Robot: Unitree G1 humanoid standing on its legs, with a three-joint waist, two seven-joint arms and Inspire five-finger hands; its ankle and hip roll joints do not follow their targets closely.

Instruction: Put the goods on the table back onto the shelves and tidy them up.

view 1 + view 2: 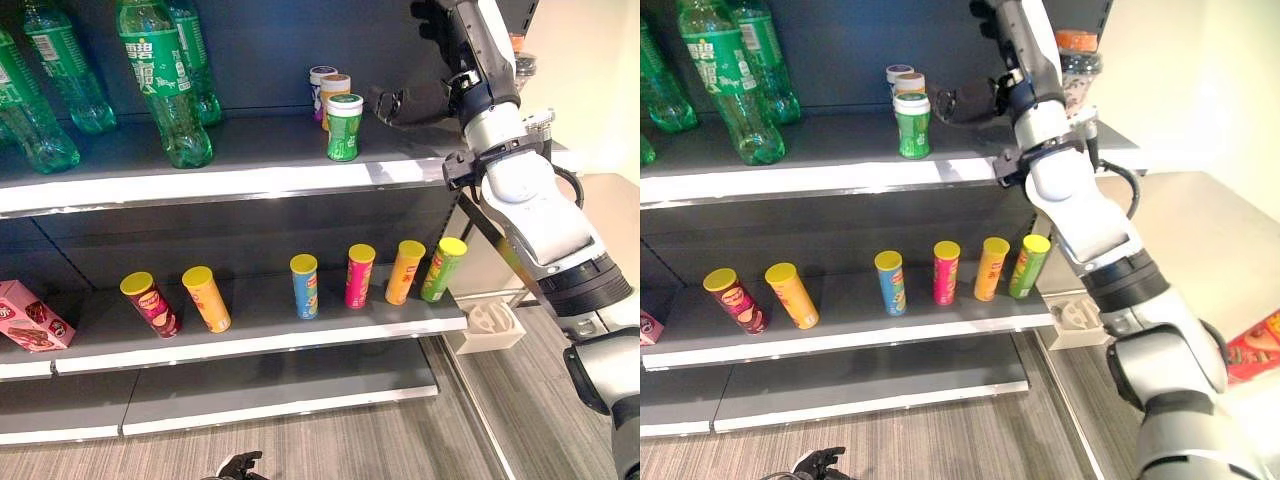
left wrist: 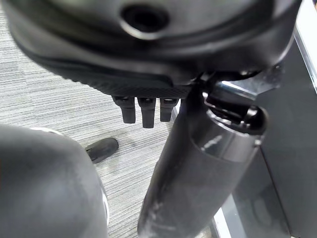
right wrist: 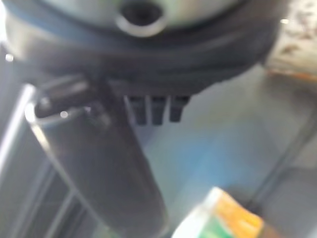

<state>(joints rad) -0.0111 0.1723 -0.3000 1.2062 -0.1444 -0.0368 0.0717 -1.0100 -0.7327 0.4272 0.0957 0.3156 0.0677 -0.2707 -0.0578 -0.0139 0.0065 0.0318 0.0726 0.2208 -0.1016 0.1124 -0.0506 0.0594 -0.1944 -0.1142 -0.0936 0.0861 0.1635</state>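
Note:
Three small cans stand in a row on the top shelf [image 1: 250, 175]: a green can [image 1: 344, 127] in front, an orange one [image 1: 335, 88] and a white one [image 1: 322, 75] behind it. My right hand [image 1: 402, 104] hovers just right of the cans, open and holding nothing, apart from the green can. In the right wrist view its thumb [image 3: 104, 158] sticks out over a can with an orange and green label [image 3: 223, 218]. My left hand [image 1: 240, 465] hangs low near the floor, open and empty. A red packet [image 1: 1260, 345] lies on the table [image 1: 1200, 230] at the right.
Green soda bottles [image 1: 160, 80] lean on the top shelf's left half. Several chip tubes [image 1: 304, 286] stand tilted along the middle shelf, with a pink box [image 1: 30, 318] at its left end. A white holder [image 1: 490, 325] sits beside the shelf.

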